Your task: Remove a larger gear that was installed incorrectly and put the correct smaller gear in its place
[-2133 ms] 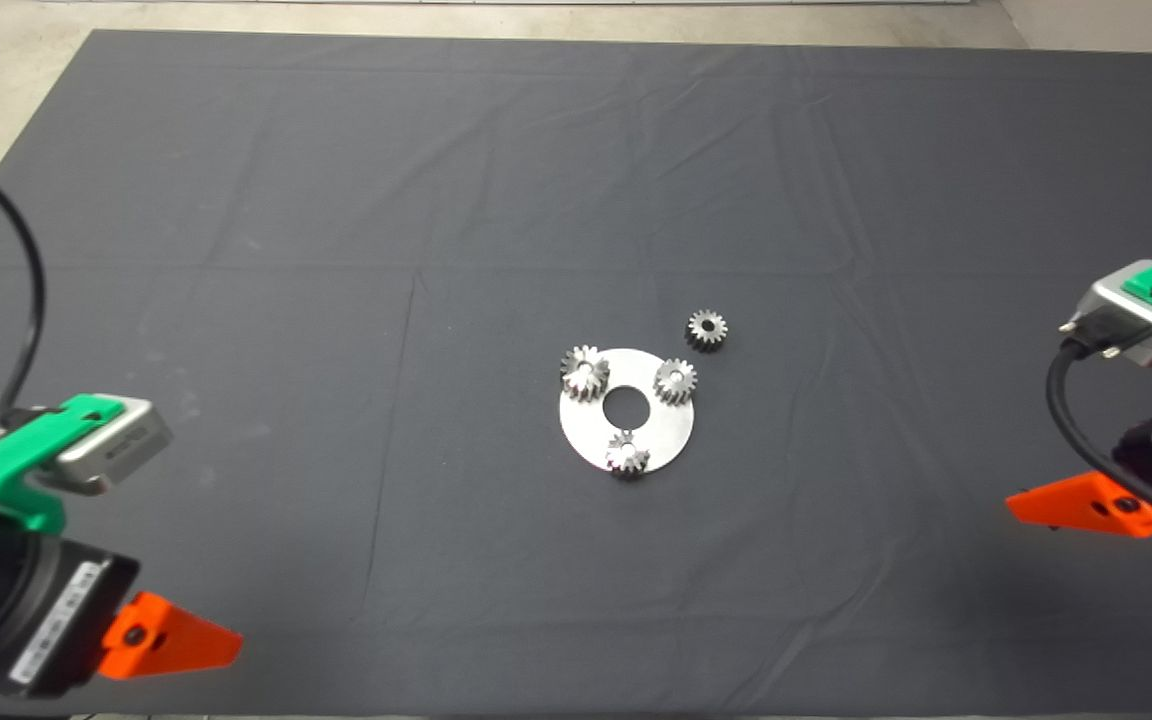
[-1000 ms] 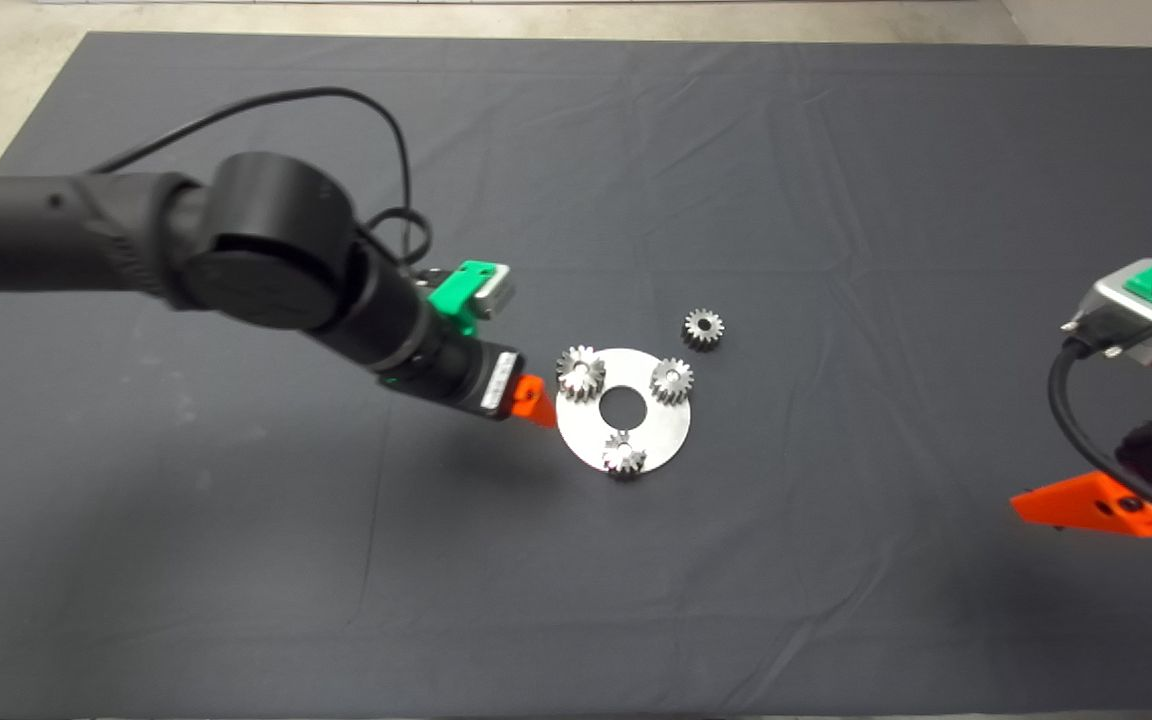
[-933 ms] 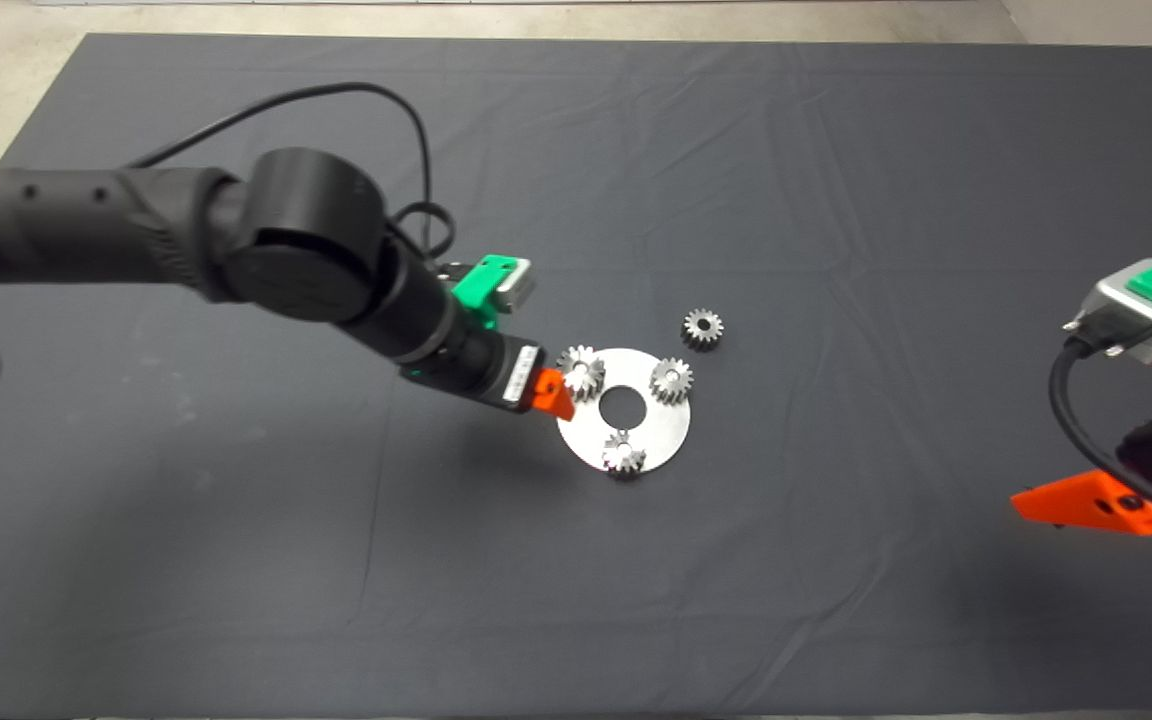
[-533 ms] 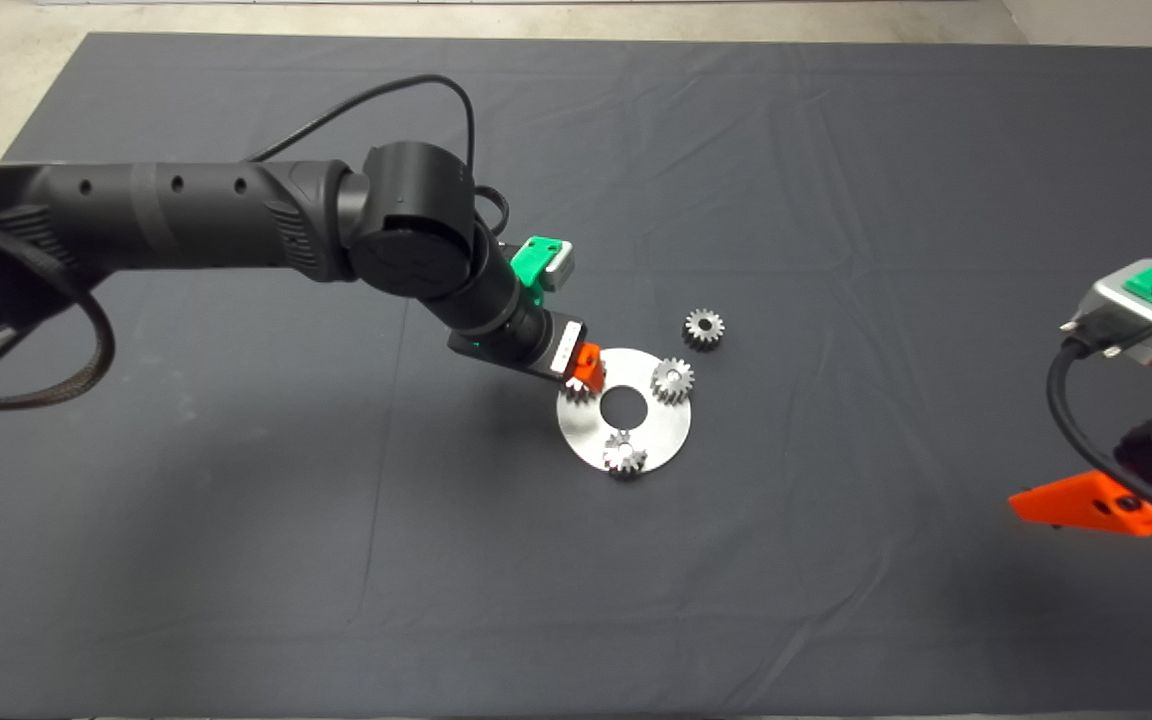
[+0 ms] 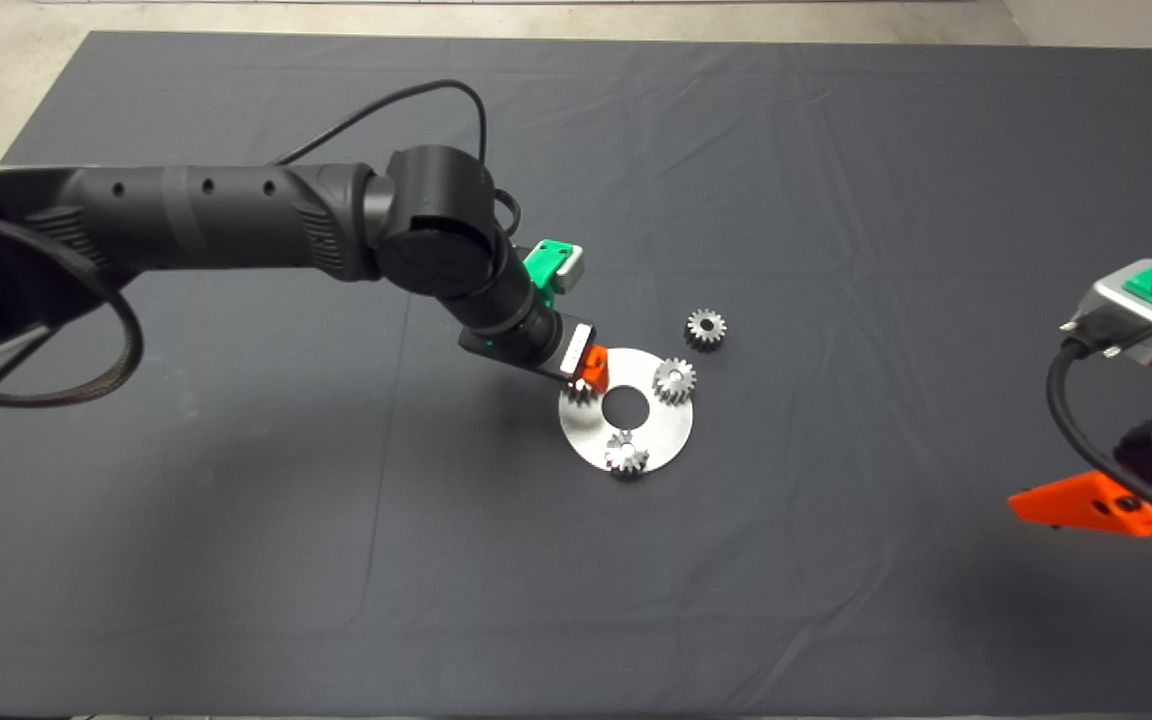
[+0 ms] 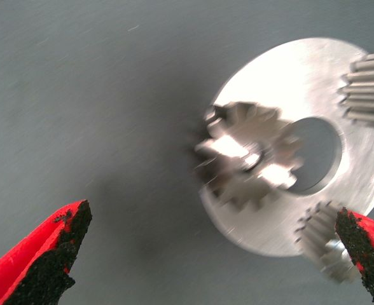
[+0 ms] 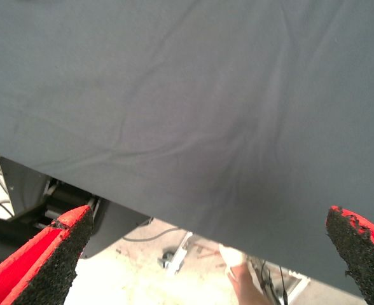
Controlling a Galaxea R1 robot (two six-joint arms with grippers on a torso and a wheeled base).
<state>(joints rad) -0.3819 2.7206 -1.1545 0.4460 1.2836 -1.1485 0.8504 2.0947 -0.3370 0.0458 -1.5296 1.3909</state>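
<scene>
Left gripper (image 6: 206, 254) hovers over larger gear (image 6: 247, 155) on round plate (image 6: 314, 82), jaws spread wide (nothing held). Smaller gear (image 5: 705, 327) lies on mat just beside plate. Right gripper (image 5: 1086, 505) parked at right edge, jaws spread.

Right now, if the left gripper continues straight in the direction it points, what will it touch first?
Most likely the larger gear on the round plate. The left gripper hovers with open fingers, and this gear lies ahead between them. How far above it the gripper is remains unclear.
</scene>
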